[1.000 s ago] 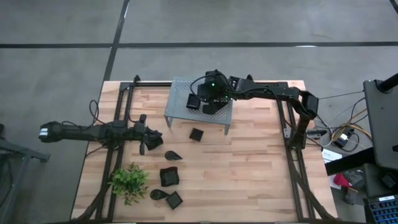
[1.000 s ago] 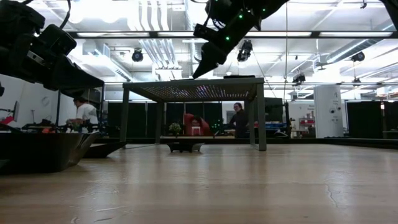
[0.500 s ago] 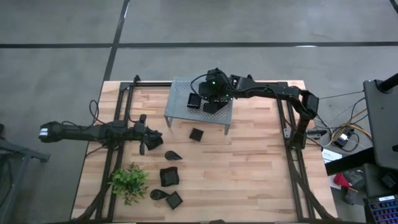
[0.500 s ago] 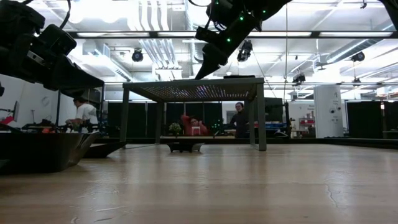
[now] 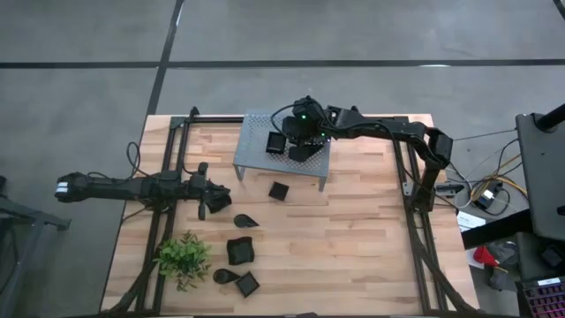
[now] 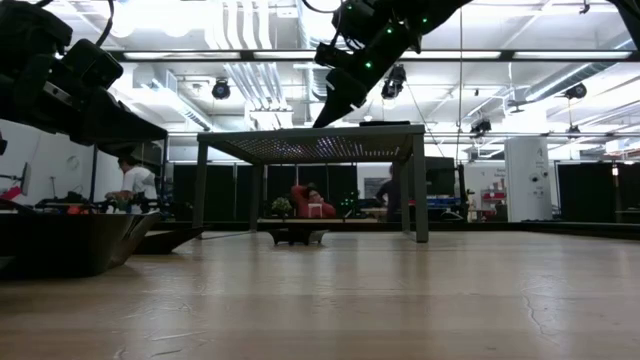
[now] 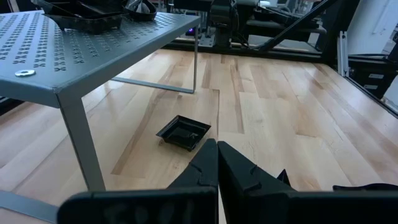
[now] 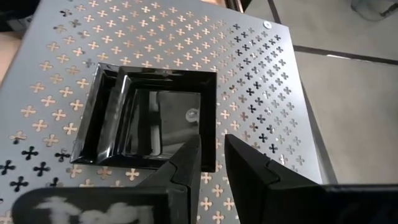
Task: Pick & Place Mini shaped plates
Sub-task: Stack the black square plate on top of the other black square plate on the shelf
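Square black mini plates [image 8: 149, 118] lie nested on top of the grey perforated rack [image 5: 282, 155], also seen as plates [image 5: 274, 143]. My right gripper [image 8: 211, 158] hangs just over their near edge, open, with nothing between its fingers. In the low view the right gripper [image 6: 325, 110] stays a little above the rack top. Several more black plates rest flat on the table: a square one [image 5: 279, 190], a teardrop [image 5: 244, 220], a larger square [image 5: 240, 251]. My left gripper [image 5: 214, 199] waits shut at the table's left.
A small green plant [image 5: 184, 258] stands near the front left corner, beside a teardrop plate [image 5: 225, 276] and a square plate [image 5: 248, 283]. The rack's legs [image 7: 81, 143] stand on the wooden table [image 5: 353, 230], whose right half is bare. People move in the room behind.
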{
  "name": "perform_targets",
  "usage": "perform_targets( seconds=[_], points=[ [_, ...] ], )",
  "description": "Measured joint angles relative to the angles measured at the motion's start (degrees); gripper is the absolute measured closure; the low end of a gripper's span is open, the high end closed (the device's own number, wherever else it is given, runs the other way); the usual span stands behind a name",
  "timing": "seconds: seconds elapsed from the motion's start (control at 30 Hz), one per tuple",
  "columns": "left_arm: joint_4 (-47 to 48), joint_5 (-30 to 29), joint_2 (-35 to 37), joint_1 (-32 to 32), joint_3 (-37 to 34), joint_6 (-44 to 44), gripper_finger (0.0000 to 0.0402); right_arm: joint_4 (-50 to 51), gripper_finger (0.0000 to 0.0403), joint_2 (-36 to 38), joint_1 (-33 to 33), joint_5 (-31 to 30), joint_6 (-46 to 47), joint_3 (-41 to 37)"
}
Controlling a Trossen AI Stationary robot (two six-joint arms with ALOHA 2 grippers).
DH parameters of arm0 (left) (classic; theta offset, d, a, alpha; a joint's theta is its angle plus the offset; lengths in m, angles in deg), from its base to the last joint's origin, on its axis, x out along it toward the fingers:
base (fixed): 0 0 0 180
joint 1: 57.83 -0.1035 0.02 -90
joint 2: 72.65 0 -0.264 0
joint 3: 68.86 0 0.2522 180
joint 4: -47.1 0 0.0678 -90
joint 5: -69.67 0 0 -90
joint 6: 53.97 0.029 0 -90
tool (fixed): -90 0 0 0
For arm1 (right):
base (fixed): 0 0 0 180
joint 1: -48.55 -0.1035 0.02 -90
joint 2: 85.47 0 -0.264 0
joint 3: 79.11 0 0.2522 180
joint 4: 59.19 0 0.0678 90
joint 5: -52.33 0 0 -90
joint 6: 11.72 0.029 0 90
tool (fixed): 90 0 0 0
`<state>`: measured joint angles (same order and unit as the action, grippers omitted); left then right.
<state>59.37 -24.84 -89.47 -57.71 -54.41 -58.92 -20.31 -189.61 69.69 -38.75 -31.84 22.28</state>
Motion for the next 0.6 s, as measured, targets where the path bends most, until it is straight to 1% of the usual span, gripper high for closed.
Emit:
perform_targets(
  seconds=[0.17, 0.6],
  points=[
    [0.01, 0.00, 0.02, 0.01, -0.01, 0.00, 0.0401, 0.04, 0.0336, 0.00, 0.07, 0.02, 0.02, 0.00],
    [0.02, 0.00, 0.02, 0.00, 0.00, 0.00, 0.0401, 1.09, 0.0375, 0.00, 0.27, -0.01, -1.00, 0.00]
  ],
)
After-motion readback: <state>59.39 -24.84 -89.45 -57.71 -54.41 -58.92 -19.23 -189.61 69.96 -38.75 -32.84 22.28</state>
